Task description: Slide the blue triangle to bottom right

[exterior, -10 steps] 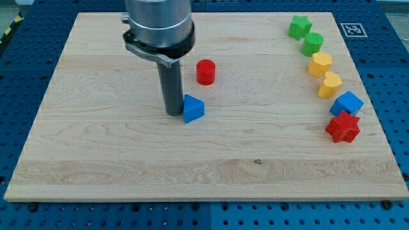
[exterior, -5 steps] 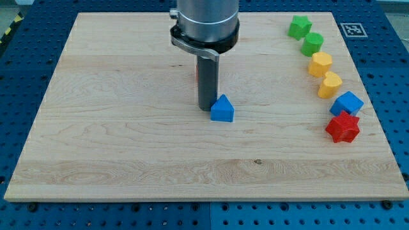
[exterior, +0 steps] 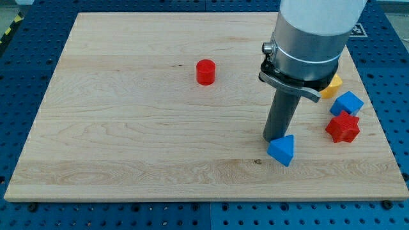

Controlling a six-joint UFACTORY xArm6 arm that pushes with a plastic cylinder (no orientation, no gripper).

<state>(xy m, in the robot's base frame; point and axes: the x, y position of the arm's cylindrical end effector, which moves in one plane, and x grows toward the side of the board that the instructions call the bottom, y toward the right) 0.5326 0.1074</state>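
One block matters here, and it sits nearest the view's bottom: the blue triangle (exterior: 282, 150), lying on the wooden desk (exterior: 128, 147) right of centre and low, with a stretch of bare wood between it and the bottom right corner. It looks tipped, one corner pointing down toward the view's bottom. My tip (exterior: 275, 138) stands just behind it, on its upper-left side and touching or all but touching, which is the sensible side to be on for a shove toward the lower right. There is no pincer on this arm, only the straight dark rod, so nothing is gripped; the block is merely leaned on. By my reckoning the slide is well along but not done, since the triangle lies short of the corner.

Further back, near the desk's right edge, a red star-shaped block (exterior: 342, 126) sits beside a blue cube-like block (exterior: 348, 103) just above it, and a yellow block (exterior: 332, 85) peeks out from behind the arm's grey body; anything further up that edge is hidden by the arm. These lie close to the triangle's likely path, so a push angled too far rightward could knock the red one. Well apart, toward the view's top and left of centre, a red cylinder (exterior: 206, 71) stands alone
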